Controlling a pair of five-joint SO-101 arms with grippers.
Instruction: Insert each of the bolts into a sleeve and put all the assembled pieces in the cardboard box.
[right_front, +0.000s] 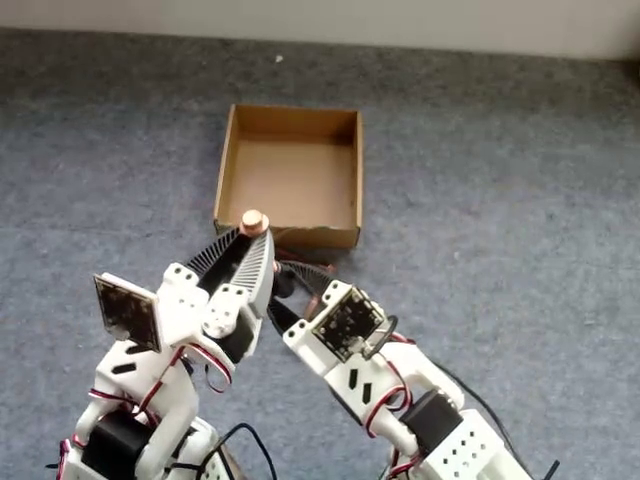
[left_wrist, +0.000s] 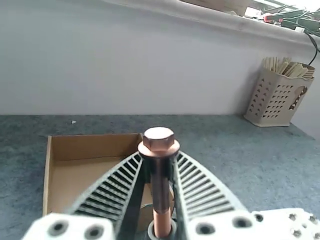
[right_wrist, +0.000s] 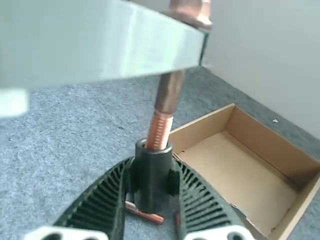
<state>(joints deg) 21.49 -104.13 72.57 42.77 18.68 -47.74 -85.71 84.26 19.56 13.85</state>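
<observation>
A copper bolt (left_wrist: 159, 140) stands upright in my left gripper (left_wrist: 159, 172), which is shut on its shaft just under the hex head (right_front: 254, 221). The threaded lower end (right_wrist: 161, 131) sits in the mouth of a black sleeve (right_wrist: 151, 175). My right gripper (right_wrist: 150, 200) is shut on that sleeve from below. In the high view the left gripper (right_front: 250, 238) and the right gripper (right_front: 285, 290) meet just in front of the cardboard box (right_front: 290, 180). The box (right_wrist: 235, 170) is open and holds nothing.
A loose copper bolt (right_wrist: 143, 214) lies on the grey carpet under the right gripper. A perforated basket of wooden sticks (left_wrist: 280, 95) stands by the far wall. Open carpet surrounds the box (left_wrist: 85, 165).
</observation>
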